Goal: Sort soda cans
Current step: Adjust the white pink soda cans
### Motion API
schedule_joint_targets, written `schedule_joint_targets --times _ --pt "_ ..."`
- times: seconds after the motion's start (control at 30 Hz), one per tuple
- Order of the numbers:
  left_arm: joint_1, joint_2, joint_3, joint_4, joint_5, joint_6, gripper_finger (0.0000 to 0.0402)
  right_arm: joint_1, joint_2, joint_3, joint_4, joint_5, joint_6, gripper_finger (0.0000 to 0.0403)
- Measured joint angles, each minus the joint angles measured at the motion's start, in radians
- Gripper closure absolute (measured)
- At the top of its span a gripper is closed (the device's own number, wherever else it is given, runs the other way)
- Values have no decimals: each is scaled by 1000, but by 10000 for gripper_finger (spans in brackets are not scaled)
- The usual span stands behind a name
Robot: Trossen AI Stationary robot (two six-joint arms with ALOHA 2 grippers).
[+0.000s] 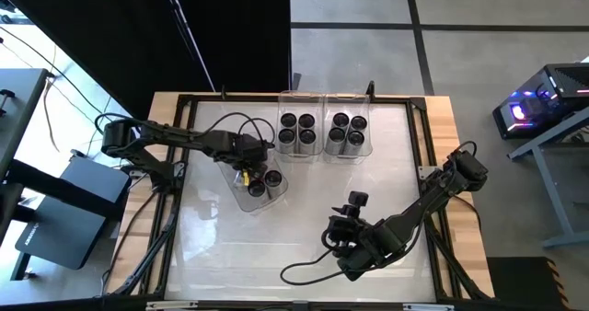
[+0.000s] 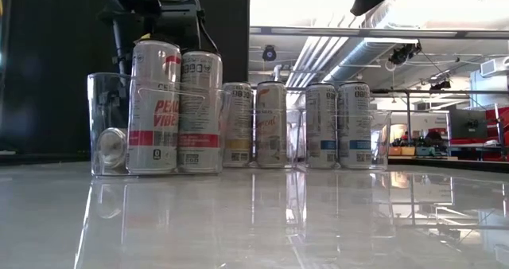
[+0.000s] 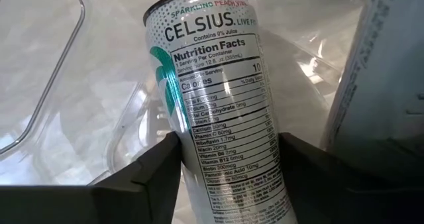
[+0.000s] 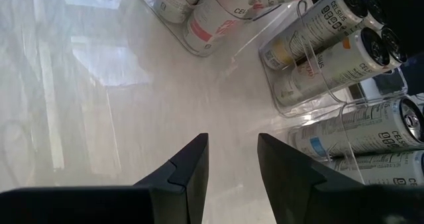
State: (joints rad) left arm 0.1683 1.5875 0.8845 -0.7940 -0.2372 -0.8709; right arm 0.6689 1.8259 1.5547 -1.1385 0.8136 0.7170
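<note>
Left wrist view: left tool (image 3: pixel 225 159) grips a Celsius can (image 3: pixel 215 98).

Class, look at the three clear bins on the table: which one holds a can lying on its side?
The near-left bin under the left gripper: a can lies sideways inside. The two far bins hold only upright cans.

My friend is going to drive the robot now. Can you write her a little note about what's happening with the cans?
Left gripper: shut on a can, over the near clear bin.
Right gripper: open, holding nothing, waiting over the bare table at the near right.
Cans: two standing in the near bin plus the held one; four in the middle bin; four in the right bin at the far edge.
Done: both far bins hold four.
Left: probably settle the held can, the one lying on its side in the low view.
</note>
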Motion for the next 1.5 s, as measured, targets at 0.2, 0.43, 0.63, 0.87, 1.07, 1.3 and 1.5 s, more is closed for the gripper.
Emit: schedule_joint_targets --times 0.2,0.43,0.63,0.87,1.07,1.3,1.5 --pt "-10 -15 23 -31 19 6 197 0 0 0 0 -2 0 277" --pt "-29 -41 118 -164 2 19 201 0 0 0 3 -3 0 277" --pt "-30 -64 173 -256 -22 51 206 0 0 0 3 -3 0 277" --pt "-33 -129 189 -302 -92 43 234 0 0 0 4 -5 0 277" --pt "-37 -150 190 -311 -94 21 265 0 0 0 5 -5 0 277" --pt "-38 -151 124 -265 -31 11 224 0 0 0 7 -11 0 277" --pt "-40 -150 44 -178 54 11 156 0 0 0 7 -10 -3 277"
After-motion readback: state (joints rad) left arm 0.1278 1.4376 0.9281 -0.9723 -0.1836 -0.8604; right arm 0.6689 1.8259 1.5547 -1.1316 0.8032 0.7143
